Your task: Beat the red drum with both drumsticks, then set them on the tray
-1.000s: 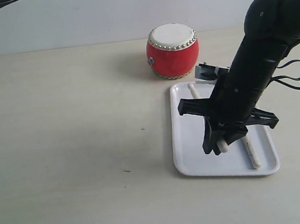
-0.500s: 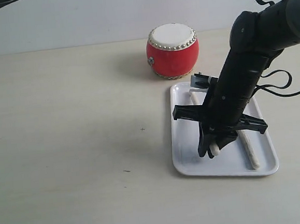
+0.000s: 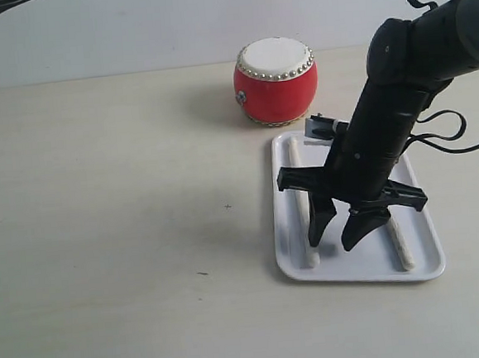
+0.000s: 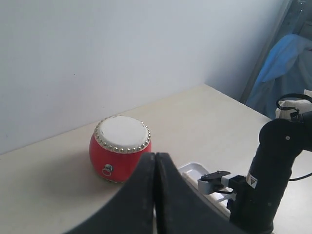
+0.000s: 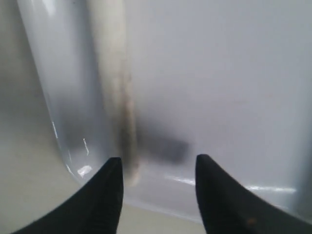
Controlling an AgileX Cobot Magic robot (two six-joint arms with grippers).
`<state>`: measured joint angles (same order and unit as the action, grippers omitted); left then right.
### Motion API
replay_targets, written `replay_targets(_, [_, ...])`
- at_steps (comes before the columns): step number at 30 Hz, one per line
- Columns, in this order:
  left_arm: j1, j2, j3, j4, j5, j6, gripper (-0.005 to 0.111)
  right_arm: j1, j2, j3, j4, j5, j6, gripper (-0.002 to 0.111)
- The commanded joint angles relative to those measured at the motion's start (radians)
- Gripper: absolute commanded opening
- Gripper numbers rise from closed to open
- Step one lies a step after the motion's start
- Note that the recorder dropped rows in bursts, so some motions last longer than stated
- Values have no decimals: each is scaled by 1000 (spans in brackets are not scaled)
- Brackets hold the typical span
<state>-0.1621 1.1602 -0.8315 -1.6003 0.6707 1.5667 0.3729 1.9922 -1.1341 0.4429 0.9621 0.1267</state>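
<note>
The right claw (image 3: 332, 242) has just let go. Its fingers now stand apart over the tray (image 3: 370, 261), and the drumstick (image 3: 295, 156) it held lies flat there beside the other drumstick (image 3: 403, 247). The left claw (image 4: 156, 195) is pressed together, empty. That makes two sticks, one tray and one red drum (image 3: 275, 81) just behind it, so the job looks done.

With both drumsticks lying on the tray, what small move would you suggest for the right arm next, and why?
Probably lift the right gripper straight up, clear of the tray. Its fingers stand open and empty; one drumstick lies just beside them and the second drumstick along the tray's other side, so nothing seems left to place.
</note>
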Motion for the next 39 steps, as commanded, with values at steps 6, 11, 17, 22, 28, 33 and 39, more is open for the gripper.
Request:
replay_targets(6, [-1,-8,6,12,-1,-4,0,-1,-104,-105,-71,94,-161,56])
replay_targets(11, [-1,-8,6,34,-52,-4,0,-1,-264,-101,-206,-25,-237,56])
replay_targets(17, [-1,-8,9,76,-68,-2,0,-1,-474,35,-241,-358,-320,55])
replay_targets(22, [-1,-8,9,76,-68,-2,0,-1,-612,150,-241,-583,-378,43])
replay_targets(28, [-1,-8,9,76,-68,-2,0,-1,-671,246,-239,-804,-456,12])
replay_targets(33, [-1,-8,9,76,-68,-2,0,-1,-669,251,-162,-799,-454,0])
replay_targets(39, [-1,-8,9,76,-68,-2,0,-1,-669,251,-121,-799,-454,0])
